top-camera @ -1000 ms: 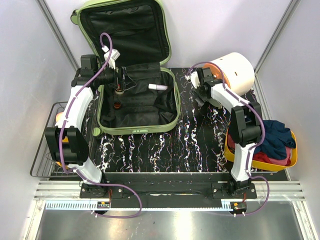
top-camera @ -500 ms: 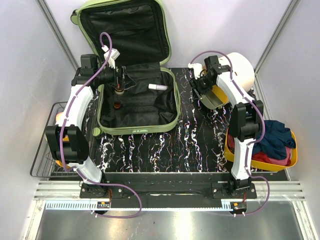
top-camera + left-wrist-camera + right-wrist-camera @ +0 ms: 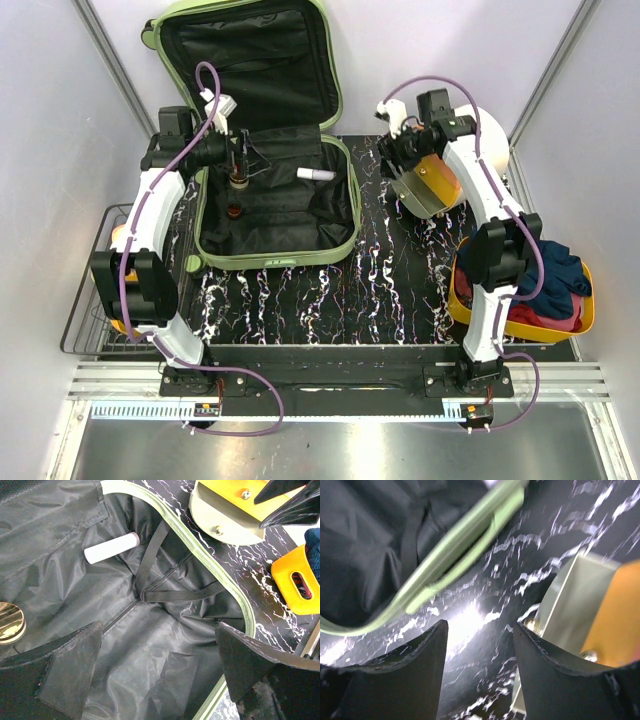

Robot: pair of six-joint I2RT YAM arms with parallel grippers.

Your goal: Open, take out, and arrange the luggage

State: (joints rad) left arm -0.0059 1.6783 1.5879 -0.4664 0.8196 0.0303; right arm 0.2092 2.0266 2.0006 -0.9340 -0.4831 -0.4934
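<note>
The pale-green luggage (image 3: 280, 258) lies open at the back left, its lid (image 3: 330, 60) leaning on the back wall and the black lining showing. A white tube (image 3: 315, 174), a gold-capped item (image 3: 238, 181) and a small brown jar (image 3: 235, 211) lie inside. My left gripper (image 3: 243, 160) is open and empty over the lining (image 3: 160, 630), with the tube (image 3: 111, 547) ahead and the gold cap (image 3: 10, 622) at its left. My right gripper (image 3: 402, 168) is open above the table (image 3: 480, 625), between the luggage rim (image 3: 455, 545) and a white drum-shaped object (image 3: 480, 135).
The drum's orange and pale-grey face (image 3: 428, 190) tilts to the front left, and its grey plate (image 3: 570, 600) is beside my right finger. A yellow-orange tray (image 3: 590, 310) of clothes stands at the front right. A wire basket (image 3: 85, 300) stands at the left.
My right gripper has shifted slightly, and the drum-shaped object has not turned; its orange and grey face still points toward the front left. The left arm has hardly moved.
</note>
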